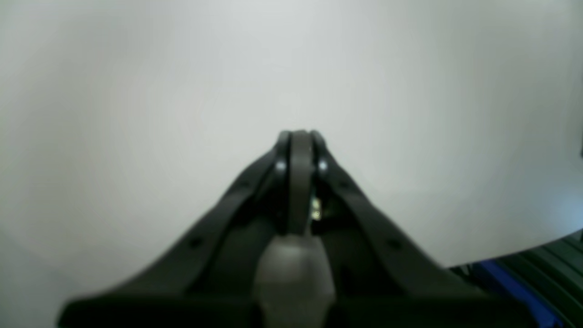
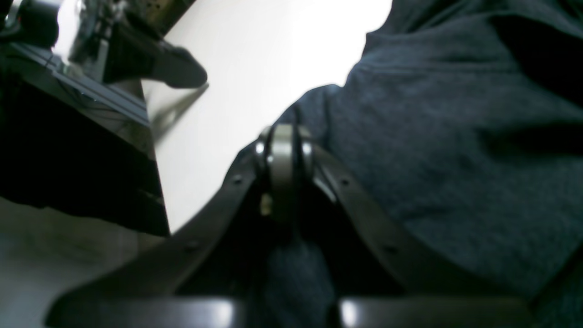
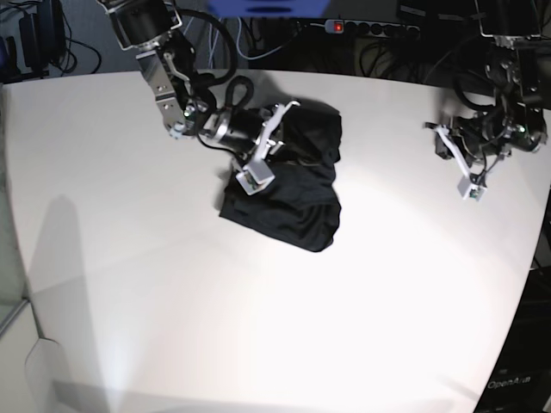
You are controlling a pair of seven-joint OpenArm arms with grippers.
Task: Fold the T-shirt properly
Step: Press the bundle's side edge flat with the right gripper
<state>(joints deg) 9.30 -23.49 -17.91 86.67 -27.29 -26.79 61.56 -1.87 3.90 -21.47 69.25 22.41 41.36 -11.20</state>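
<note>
Far-left of the base view, the right arm comes down from the far edge and bends toward the middle of the counter (image 3: 129, 284), its wrist laid low over the T-shirt (image 3: 288, 202). The right claw (image 2: 283, 146) reaches over the shirt's middle, toward its right side. In the right wrist view its fingers are pressed together, w/ dark fabric bunched just behind and beside the tips and more cloth filling the right of that view. Whether a fold is actually pinched between the tips can't be told; it looks at least touching.

The shirt itself is a crumpled, partly folded black bundle, center-left and toward the far side. Its long axis runs roughly from far to near, slightly slanted, w/ the near lobe spreading out toward the viewer. From the right claw the bulk of the cloth lies to the left and nearer.

Far right, the left arm hangs well apart from the shirt, near the counter's right edge. The left claw (image 1: 298, 136) is pressed together on nothing, only bare counter under it.

Judgement: the right arm is by far the nearer, so any next tuck or drag likely falls to it, pulling across the short axis.
</note>
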